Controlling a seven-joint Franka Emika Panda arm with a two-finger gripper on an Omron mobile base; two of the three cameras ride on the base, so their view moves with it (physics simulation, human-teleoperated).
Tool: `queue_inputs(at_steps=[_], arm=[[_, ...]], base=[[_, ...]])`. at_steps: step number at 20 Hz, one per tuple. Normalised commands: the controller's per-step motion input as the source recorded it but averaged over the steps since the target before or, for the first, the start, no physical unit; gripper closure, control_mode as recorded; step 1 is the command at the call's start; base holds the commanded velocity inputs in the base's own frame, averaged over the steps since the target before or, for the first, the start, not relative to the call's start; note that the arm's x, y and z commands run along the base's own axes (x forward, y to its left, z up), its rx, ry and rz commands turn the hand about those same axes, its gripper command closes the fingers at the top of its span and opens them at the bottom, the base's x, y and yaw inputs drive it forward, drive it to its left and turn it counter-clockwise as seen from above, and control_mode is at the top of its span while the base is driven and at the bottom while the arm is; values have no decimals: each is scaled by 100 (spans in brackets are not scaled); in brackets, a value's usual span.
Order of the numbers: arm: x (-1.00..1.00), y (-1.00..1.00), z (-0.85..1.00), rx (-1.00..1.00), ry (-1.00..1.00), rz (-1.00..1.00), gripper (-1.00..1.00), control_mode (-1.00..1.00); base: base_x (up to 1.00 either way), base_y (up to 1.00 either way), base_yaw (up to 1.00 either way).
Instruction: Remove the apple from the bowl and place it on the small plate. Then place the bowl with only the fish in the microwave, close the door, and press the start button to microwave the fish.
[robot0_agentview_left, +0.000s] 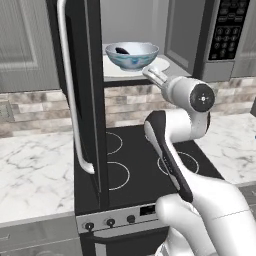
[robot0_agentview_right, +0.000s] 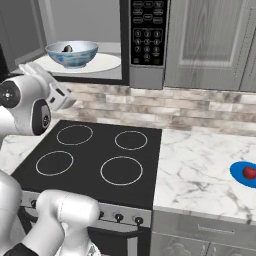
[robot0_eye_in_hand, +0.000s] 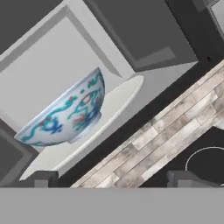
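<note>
Bowl (robot0_agentview_left: 131, 54) with fish (robot0_agentview_left: 121, 50) set on the turntable (robot0_agentview_right: 107, 62) inside the microwave (robot0_agentview_right: 147, 35), door (robot0_agentview_left: 80, 95) swung open; gripper (robot0_agentview_left: 153, 75) just outside, jaws wide, empty (apple (robot0_agentview_right: 248, 172) parked on plate (robot0_agentview_right: 239, 175), so fish heats alone).

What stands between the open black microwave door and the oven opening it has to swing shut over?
The robot's white arm does: its open gripper reaches toward the patterned white-blue bowl on the white turntable plate, just outside the opening. The black door stands swung out on the left.
</note>
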Motion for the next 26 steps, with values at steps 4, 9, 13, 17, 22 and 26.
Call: queue_inputs(at_steps=[4, 9, 13, 17, 22, 26], arm=[[-6, -18, -9, -29, -12, 2, -100, -100], [-22, 0, -19, -28, -20, 5, -100, -100], [-33, 16, -12, -29, -15, -4, -100, -100], [-25, 47, -3, -23, -2, -22, -100, -100], [-13, 58, 0, -23, 0, -28, -100, -100], [-1, 51, -8, -25, 0, -22, -100, -100]], base=[[0, 0, 0], [0, 0, 0], [0, 0, 0], [0, 0, 0], [0, 0, 0], [0, 0, 0]])
